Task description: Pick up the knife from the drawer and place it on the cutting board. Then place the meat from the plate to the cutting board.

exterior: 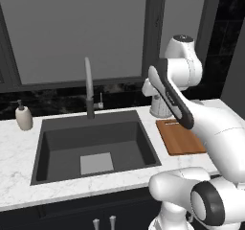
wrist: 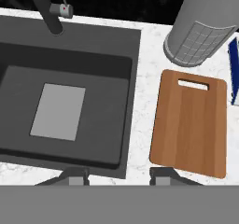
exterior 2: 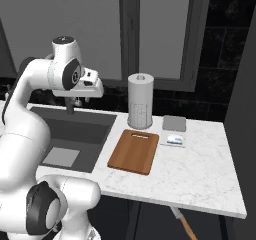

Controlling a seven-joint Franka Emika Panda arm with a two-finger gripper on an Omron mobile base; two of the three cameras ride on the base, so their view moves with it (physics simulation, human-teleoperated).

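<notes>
Marble counter (exterior 2: 200, 174): hand (wrist: 119, 174) open, empty, above sink (wrist: 70, 101).

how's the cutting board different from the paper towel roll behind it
The cutting board lies flat on the counter; the paper towel roll stands upright. The board is reddish-brown wood, the roll pale grey. The board is rectangular with a slot handle; the roll is a cylinder. Both sit on the marble counter right of the sink.

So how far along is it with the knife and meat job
Nothing looks done: the cutting board beside the sink is bare, with no knife or meat on it. Nothing is in hand either; the gripper hangs above the counter with jaws apart and empty. Fetching the knife and moving the meat both remain.
</notes>
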